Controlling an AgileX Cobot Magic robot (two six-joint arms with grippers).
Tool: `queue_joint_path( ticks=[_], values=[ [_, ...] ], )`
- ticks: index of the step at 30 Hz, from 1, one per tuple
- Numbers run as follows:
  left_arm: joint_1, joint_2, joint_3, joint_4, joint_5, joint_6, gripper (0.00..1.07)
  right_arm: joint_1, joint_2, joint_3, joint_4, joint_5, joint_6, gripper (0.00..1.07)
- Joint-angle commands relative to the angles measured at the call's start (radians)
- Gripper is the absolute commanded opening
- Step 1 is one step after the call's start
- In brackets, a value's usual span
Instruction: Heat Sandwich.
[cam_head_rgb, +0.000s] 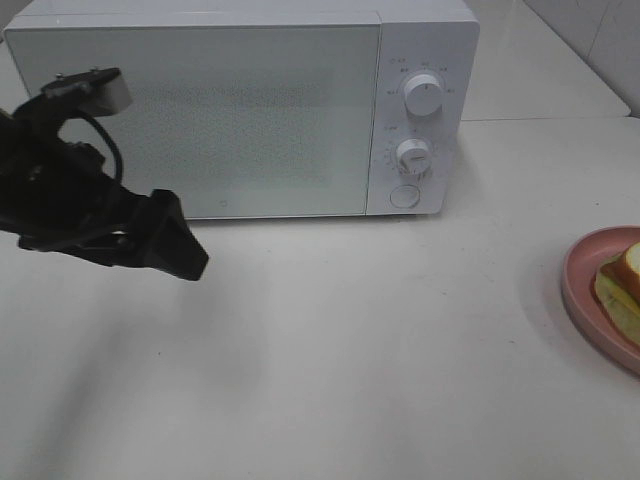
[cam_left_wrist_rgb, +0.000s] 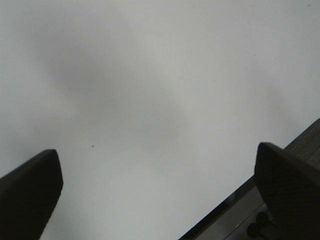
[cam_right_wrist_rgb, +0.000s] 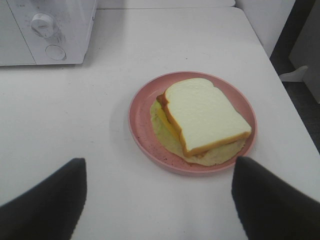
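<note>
At the right edge of the overhead frame, the sandwich lies on a pink plate, well right of the shut microwave. Right pincer hangs just before it, fingers apart, clearly nearer. Left pincer, apart and empty, hovers over the counter far left.

No text can be read with certainty in these pictures. The control panel of the white microwave carries small grey markings around the upper dial and the lower dial — they look like scale numbers or short labels, but they are too small and blurred to read. In the right wrist view the same panel shows only faint ticks near one dial — not legible either.
</note>
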Motion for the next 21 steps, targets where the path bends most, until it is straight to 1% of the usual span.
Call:
queue_joint_path(
  ticks=[1,3,4,5,6,7,8,9,10,12,13,14,15,17,18,21],
  values=[
    [0.046,-0.034,0.002,0.042,0.050,-0.046,1.01,-0.007,-0.027,0.002,0.001,-0.002,-0.007,0.76],
    [0.087,-0.058,0.004,0.084,0.068,-0.097,1.01,-0.007,-0.027,0.002,0.001,-0.002,-0.007,0.76],
    [0.123,-0.085,0.006,0.139,0.087,-0.147,1.01,-0.007,-0.027,0.002,0.001,-0.002,-0.007,0.76],
    [0.138,-0.098,0.008,0.162,0.093,-0.166,1.01,-0.007,-0.027,0.002,0.001,-0.002,-0.007,0.76],
    [0.138,-0.098,0.008,0.162,0.093,-0.166,1.01,-0.007,-0.027,0.002,0.001,-0.002,-0.007,0.76],
    [0.155,-0.113,0.010,0.191,0.103,-0.194,1.01,-0.007,-0.027,0.002,0.001,-0.002,-0.007,0.76],
    [0.185,-0.142,0.016,0.246,0.125,-0.243,1.01,-0.007,-0.027,0.002,0.001,-0.002,-0.007,0.76],
    [0.199,-0.159,0.020,0.278,0.137,-0.270,1.01,-0.007,-0.027,0.002,0.001,-0.002,-0.007,0.76],
    [0.199,-0.159,0.020,0.278,0.137,-0.270,1.01,-0.007,-0.027,0.002,0.001,-0.002,-0.007,0.76],
    [0.225,-0.195,0.032,0.337,0.153,-0.325,1.01,-0.007,-0.027,0.002,0.001,-0.002,-0.007,0.76],
    [0.247,-0.229,0.045,0.385,0.171,-0.367,1.01,-0.007,-0.027,0.002,0.001,-0.002,-0.007,0.76],
    [0.258,-0.246,0.050,0.404,0.178,-0.385,1.01,-0.007,-0.027,0.002,0.001,-0.002,-0.007,0.76],
    [0.258,-0.246,0.050,0.404,0.178,-0.385,1.01,-0.007,-0.027,0.002,0.001,-0.002,-0.007,0.76],
    [0.298,-0.309,0.070,0.450,0.214,-0.428,1.01,-0.007,-0.027,0.002,0.001,-0.002,-0.007,0.76],
    [0.313,-0.330,0.074,0.463,0.230,-0.437,1.01,-0.007,-0.027,0.002,0.001,-0.002,-0.007,0.76],
    [0.343,-0.370,0.085,0.479,0.253,-0.439,1.01,-0.007,-0.027,0.002,0.001,-0.002,-0.007,0.76]
  ],
)
